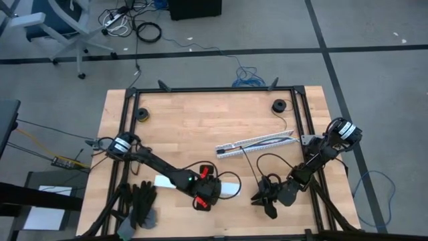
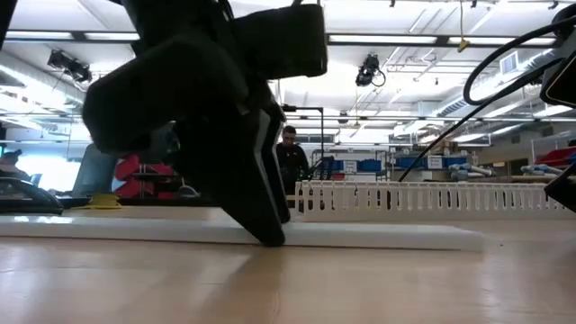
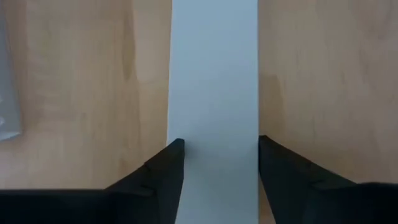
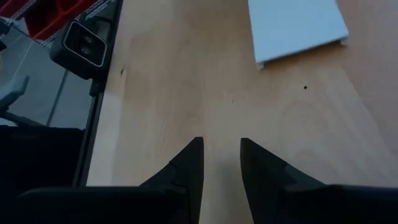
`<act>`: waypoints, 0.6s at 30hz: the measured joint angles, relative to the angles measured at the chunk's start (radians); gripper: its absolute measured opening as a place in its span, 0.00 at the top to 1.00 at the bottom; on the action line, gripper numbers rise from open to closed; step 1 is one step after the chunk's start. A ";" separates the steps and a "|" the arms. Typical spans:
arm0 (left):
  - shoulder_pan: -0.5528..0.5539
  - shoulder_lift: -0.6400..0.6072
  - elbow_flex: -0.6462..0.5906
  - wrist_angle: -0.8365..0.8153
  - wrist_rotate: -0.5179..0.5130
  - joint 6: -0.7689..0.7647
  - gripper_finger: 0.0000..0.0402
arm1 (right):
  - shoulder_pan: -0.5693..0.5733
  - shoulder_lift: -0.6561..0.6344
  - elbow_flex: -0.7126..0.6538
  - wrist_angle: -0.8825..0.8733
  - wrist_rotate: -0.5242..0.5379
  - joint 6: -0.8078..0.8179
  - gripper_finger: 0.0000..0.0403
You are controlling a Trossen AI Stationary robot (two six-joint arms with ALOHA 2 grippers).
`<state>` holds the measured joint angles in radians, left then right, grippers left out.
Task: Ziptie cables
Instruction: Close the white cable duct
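Left gripper (image 3: 217, 155) straddles the flat white strip (image 3: 214, 81), fingers at its long edges, grip unclear. Right gripper (image 4: 221, 155) slightly parted, empty, over bare table (image 4: 186, 81).

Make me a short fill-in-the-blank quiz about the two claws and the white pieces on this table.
1. The left claw is down over a flat strip whose colour is ____.
2. The right claw is open, and it holds ____.
3. The slotted channel lies on a table with a top made of ____.

Missing words: white; nothing; wood
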<state>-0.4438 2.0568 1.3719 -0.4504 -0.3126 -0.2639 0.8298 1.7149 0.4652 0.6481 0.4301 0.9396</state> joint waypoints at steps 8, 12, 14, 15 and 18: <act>0.022 -0.055 -0.002 -0.052 0.002 -0.003 0.68 | -0.009 -0.001 0.000 -0.031 0.001 -0.009 0.78; 0.021 -0.055 -0.002 -0.024 0.080 -0.008 0.69 | -0.009 -0.001 0.000 -0.032 0.000 -0.020 0.78; 0.021 -0.055 -0.002 -0.008 0.101 -0.016 0.69 | -0.009 -0.001 0.000 -0.033 0.001 -0.021 0.78; 0.021 -0.055 -0.002 -0.009 0.107 -0.028 0.68 | -0.009 -0.001 0.000 -0.033 0.004 -0.021 0.78; 0.026 -0.055 -0.002 -0.007 0.136 -0.061 0.64 | -0.009 -0.001 0.000 -0.035 0.014 -0.026 0.78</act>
<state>-0.4175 2.0014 1.3697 -0.4572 -0.1765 -0.3251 0.8207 1.7138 0.4648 0.6128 0.4438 0.9135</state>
